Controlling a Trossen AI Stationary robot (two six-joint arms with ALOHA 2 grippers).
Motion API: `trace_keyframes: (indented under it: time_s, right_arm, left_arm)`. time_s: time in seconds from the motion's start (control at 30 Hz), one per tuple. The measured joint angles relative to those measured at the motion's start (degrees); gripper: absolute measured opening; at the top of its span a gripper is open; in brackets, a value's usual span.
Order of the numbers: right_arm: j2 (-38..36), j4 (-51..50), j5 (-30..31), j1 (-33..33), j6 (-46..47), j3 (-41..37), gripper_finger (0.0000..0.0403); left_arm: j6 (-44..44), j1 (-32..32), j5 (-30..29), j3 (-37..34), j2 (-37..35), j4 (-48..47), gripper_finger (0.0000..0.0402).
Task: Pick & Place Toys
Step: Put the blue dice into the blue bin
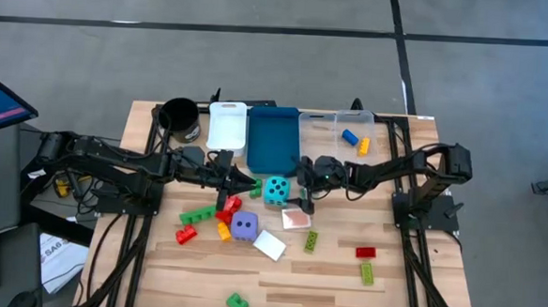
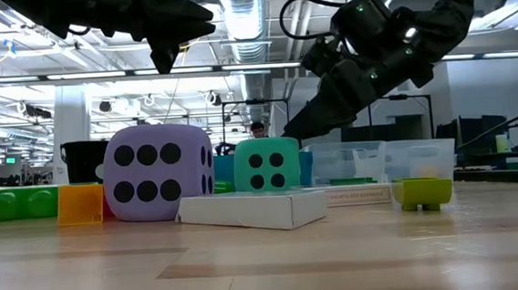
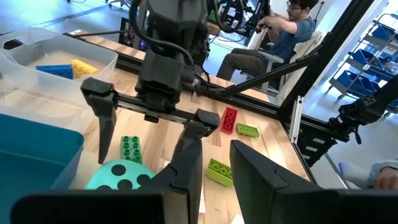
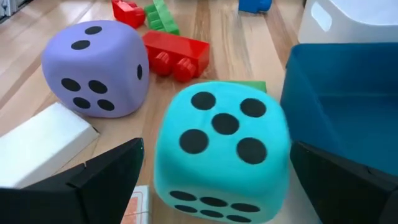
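Note:
A cyan soft die (image 1: 275, 189) rests on the table in front of the blue bin (image 1: 273, 139). My right gripper (image 4: 217, 149) is open, with one finger on either side of the die (image 4: 221, 146); I see no touch. It also shows in the left wrist view (image 3: 143, 168). My left gripper (image 1: 230, 181) is nearly closed and empty, raised above the table (image 2: 165, 42) to the left of the cyan die. A purple die (image 1: 244, 227), white cards (image 1: 269, 244) and several coloured bricks (image 1: 196, 215) lie nearer the front edge.
A black cup (image 1: 179, 117), a white bin (image 1: 227, 125) and a clear bin (image 1: 350, 134) holding a blue and a yellow brick stand along the far edge. Red and green bricks (image 1: 365, 262) lie at the right front. A person (image 3: 292, 31) sits beyond the table.

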Motion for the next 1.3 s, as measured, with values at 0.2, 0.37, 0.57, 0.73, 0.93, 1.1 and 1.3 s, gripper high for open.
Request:
trace_keyframes:
  time_s: [0.2,0.37,0.57,0.73,0.93,1.1,1.3]
  right_arm:
    - [0.00,-0.14,3.03,1.69,1.82,0.00,0.0400]
    - [0.00,-1.01,7.68,2.13,3.71,-0.02,0.0400]
    - [0.00,-1.04,9.27,2.04,5.46,-0.01,0.0400]
    - [0.00,-1.01,9.25,2.85,5.46,-0.02,0.0400]
    - [0.00,-0.83,9.24,4.01,5.63,-0.01,0.0400]
    - [0.03,-0.95,9.24,3.95,6.44,0.84,0.0400]
    - [4.77,-2.42,9.43,3.95,5.94,6.37,0.0400]
  left_arm:
    - [0.00,0.00,0.02,0.01,-0.01,-0.01,0.0076]
    - [0.00,0.00,0.04,0.01,-0.01,-0.01,0.0076]
    - [0.00,0.00,0.04,0.01,-0.01,-0.02,0.0076]
    - [0.00,0.00,0.06,0.00,-0.01,-0.02,0.0076]
    - [0.04,0.00,0.07,-0.01,-0.01,-0.02,0.0076]
    - [0.09,0.00,0.07,0.01,0.00,-0.03,0.0076]
    - [0.15,-0.01,0.08,0.01,0.00,-0.06,0.0076]
